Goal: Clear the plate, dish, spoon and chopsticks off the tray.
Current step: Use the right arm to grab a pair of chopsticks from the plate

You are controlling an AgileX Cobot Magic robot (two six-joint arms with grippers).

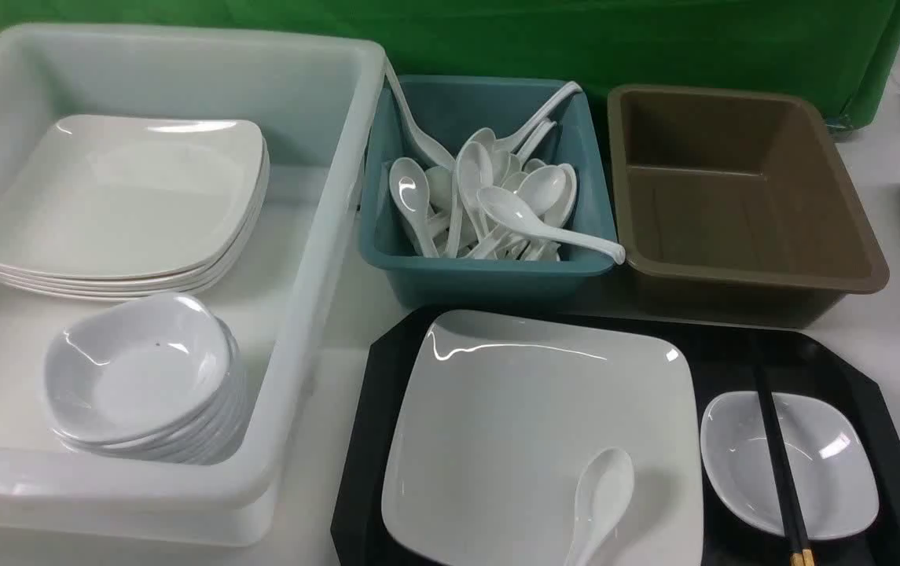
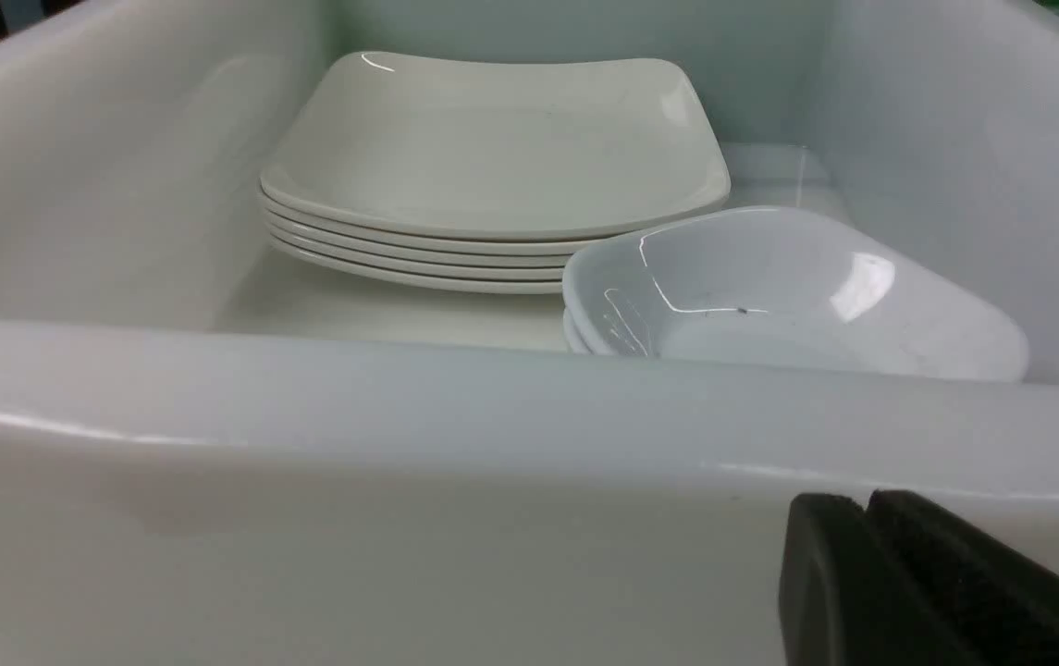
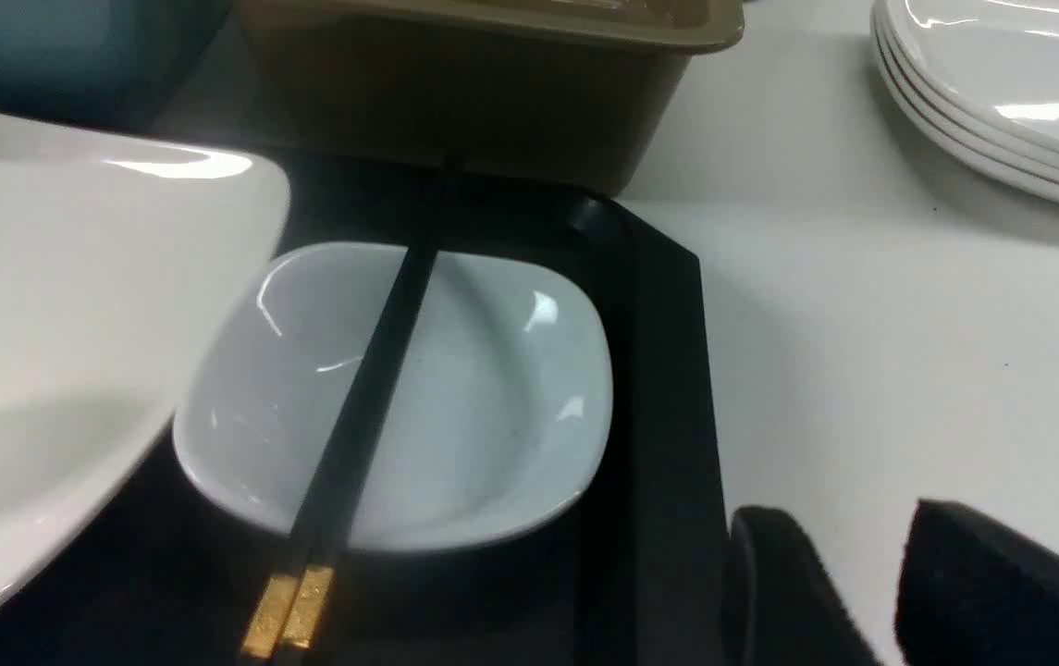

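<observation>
My right claw (image 3: 848, 555) sits jaws apart just outside the tray (image 3: 668, 370) rim; chopsticks (image 3: 363, 416) lie across the dish (image 3: 492, 416), beside the plate (image 3: 76, 324), so I'd pinch both sticks together near the gold ends, low and square, dish after.

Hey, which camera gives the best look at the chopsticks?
The right wrist view: the chopsticks lie close up across the dish, gold ends clear. The front view shows them smaller, their far ends lost against the black tray. The left wrist view misses them entirely.
</observation>
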